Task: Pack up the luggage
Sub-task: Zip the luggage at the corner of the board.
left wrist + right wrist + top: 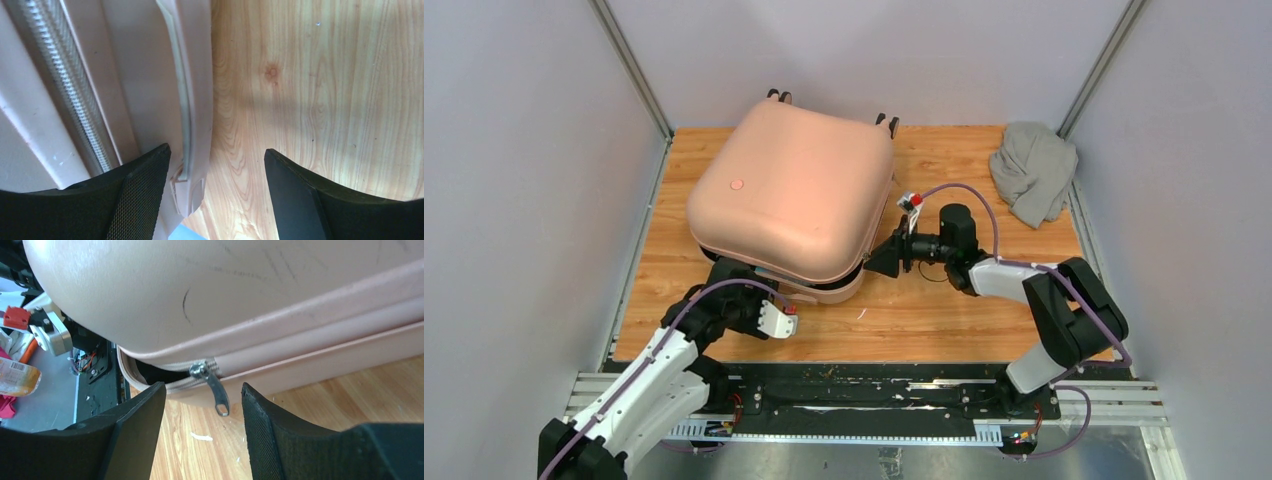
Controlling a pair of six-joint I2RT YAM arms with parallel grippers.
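We see the luggage [789, 195], a pale pink hard shell w/ rounded corners, lying flat on the counter [944, 310] w/ the lid down. There's a small round emblem [736, 185] on top and black wheels [779, 96] at its far edge. The shell has faint scuffs. At its near-right corner the zip gapes dark, w/ the metal zip pull [216, 392] hanging. The right claw [202, 386] is at that corner, jaws apart either side of the pull, not touching it. The left claw [216, 150] is at the middle of the near side, jaws also apart, straddling the rim. A grey cloth [1034, 170] lies well right of the luggage.
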